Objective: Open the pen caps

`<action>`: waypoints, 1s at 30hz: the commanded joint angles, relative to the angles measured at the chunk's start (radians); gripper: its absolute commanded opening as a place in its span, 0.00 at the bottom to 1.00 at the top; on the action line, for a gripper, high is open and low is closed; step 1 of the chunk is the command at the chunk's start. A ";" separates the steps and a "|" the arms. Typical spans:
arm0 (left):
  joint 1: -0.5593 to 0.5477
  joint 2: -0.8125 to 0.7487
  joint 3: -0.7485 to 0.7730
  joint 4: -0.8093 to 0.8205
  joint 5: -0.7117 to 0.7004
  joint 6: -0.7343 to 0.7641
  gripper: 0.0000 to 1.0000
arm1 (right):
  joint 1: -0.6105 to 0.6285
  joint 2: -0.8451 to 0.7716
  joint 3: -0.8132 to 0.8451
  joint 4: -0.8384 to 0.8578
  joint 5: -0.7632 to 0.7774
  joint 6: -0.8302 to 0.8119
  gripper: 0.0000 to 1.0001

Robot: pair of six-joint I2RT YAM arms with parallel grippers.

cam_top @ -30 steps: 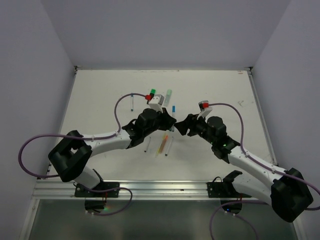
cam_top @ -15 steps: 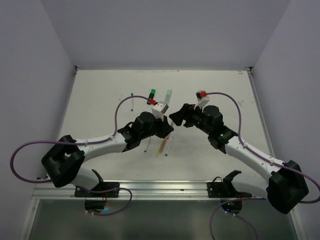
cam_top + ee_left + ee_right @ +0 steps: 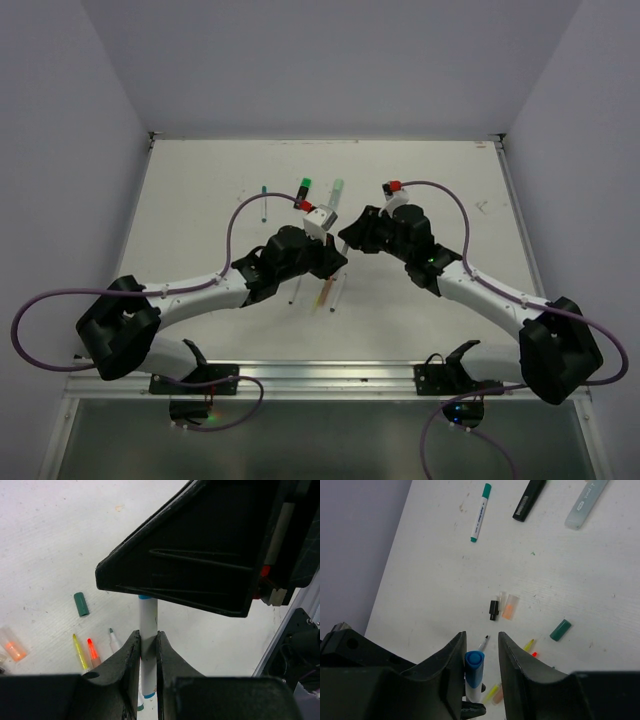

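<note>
Blue pen cap (image 3: 474, 661) tops a white pen (image 3: 148, 625) held above the counter (image 3: 445, 580). Left jaws are clenched on the pen's barrel. Right jaws straddle the cap, parted, with a gap on one side. A dark green cap (image 3: 560, 630) lies loose on the counter.

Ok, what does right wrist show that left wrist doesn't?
Right wrist only: the blue cap between the open fingers of the right gripper, a black pen and a mint marker. Both: the left gripper clamped on the white pen, the loose green cap and orange cap.
</note>
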 commanded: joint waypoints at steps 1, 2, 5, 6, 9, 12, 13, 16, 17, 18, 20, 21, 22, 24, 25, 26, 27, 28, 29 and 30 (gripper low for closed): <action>-0.005 -0.010 0.008 0.032 0.020 0.027 0.00 | 0.002 0.011 0.030 0.041 -0.026 0.026 0.34; -0.005 -0.007 0.008 0.032 0.021 0.029 0.00 | 0.002 0.013 0.027 0.043 -0.025 0.027 0.31; -0.005 -0.007 0.008 0.031 0.023 0.027 0.00 | 0.002 0.019 0.032 0.049 -0.031 0.030 0.18; -0.007 -0.006 0.009 0.031 0.027 0.027 0.00 | 0.002 0.023 0.033 0.047 -0.032 0.029 0.11; -0.007 -0.004 0.006 0.031 0.044 0.026 0.00 | 0.001 0.023 0.038 0.047 -0.026 0.030 0.00; -0.007 -0.004 0.001 0.020 0.079 0.018 0.00 | -0.002 0.019 0.056 0.043 -0.003 0.020 0.00; -0.008 -0.006 -0.009 0.020 0.089 0.012 0.00 | -0.005 0.016 0.074 0.043 0.000 0.012 0.00; -0.027 -0.007 -0.025 0.000 0.122 0.004 0.00 | -0.041 0.016 0.133 0.026 0.023 0.000 0.00; -0.043 -0.004 -0.028 -0.008 0.125 0.003 0.00 | -0.050 0.016 0.150 0.026 0.037 -0.005 0.00; -0.054 -0.001 -0.032 -0.023 0.130 0.000 0.00 | -0.058 0.017 0.183 0.027 0.043 -0.013 0.00; -0.082 0.005 -0.041 -0.035 0.124 -0.006 0.00 | -0.088 0.026 0.219 0.032 0.058 -0.017 0.00; -0.090 0.008 -0.052 -0.040 0.129 -0.016 0.00 | -0.097 0.034 0.254 0.038 0.064 -0.017 0.00; -0.096 0.013 -0.058 -0.041 0.135 -0.022 0.00 | -0.117 0.045 0.274 0.049 0.064 -0.016 0.00; -0.106 0.020 -0.078 -0.047 0.142 -0.037 0.00 | -0.133 0.059 0.332 0.055 0.078 -0.020 0.00; -0.110 0.023 -0.084 -0.047 0.142 -0.042 0.00 | -0.148 0.072 0.350 0.064 0.081 -0.022 0.00; -0.111 0.023 -0.098 -0.051 0.144 -0.048 0.00 | -0.156 0.079 0.369 0.067 0.081 -0.022 0.00; -0.111 0.023 -0.104 -0.049 0.145 -0.049 0.00 | -0.163 0.085 0.406 0.069 0.086 -0.020 0.00; -0.111 0.023 -0.107 -0.051 0.145 -0.049 0.00 | -0.177 0.092 0.423 0.072 0.090 -0.020 0.00; -0.113 0.020 -0.115 -0.049 0.144 -0.051 0.00 | -0.182 0.100 0.438 0.073 0.095 -0.022 0.00; -0.113 0.019 -0.117 -0.047 0.144 -0.049 0.00 | -0.188 0.103 0.462 0.079 0.100 -0.022 0.00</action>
